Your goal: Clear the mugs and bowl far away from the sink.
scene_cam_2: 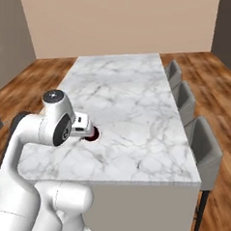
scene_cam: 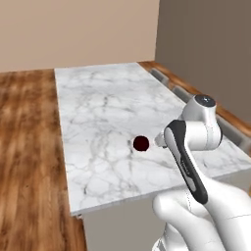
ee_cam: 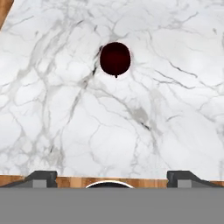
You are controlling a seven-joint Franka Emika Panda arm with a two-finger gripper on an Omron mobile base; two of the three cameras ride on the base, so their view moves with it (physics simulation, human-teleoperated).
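Fingers [ee_cam: 41,178] first: the two dark tips sit at the bottom corners of the hand view, spread as wide as they go, with nothing between them. So the gripper [ee_cam: 112,179] is empty, looking down at the marble island top [ee_cam: 52,109] from above.

Straight ahead of the tips, with open marble in between, is a dark maroon ball-like thing. From up here it reads as a round, nearly black blob, and I honestly can't make out a handle. In the left base view the ball [scene_cam: 141,143] sits on the near half of the island, just beside the wrist, well in from the edges. In the right base view the hand half-covers it [scene_cam_2: 93,134].

No teal mug, bowl or sink anywhere in these shots, so I'd guess the things to deal with are out of view here.

What I'd worry about:
- The ball isn't centred between the tips. Coming down off-centre could land a finger on the ball and roll it or skate it across the slick marble.
- A round thing gripped off-axis can squirt out sideways on closing.
- Dropping too low jams the tips into the counter.
- From the right, the arm [scene_cam_2: 41,131] hides the ball, so lining up leans on the hand view.
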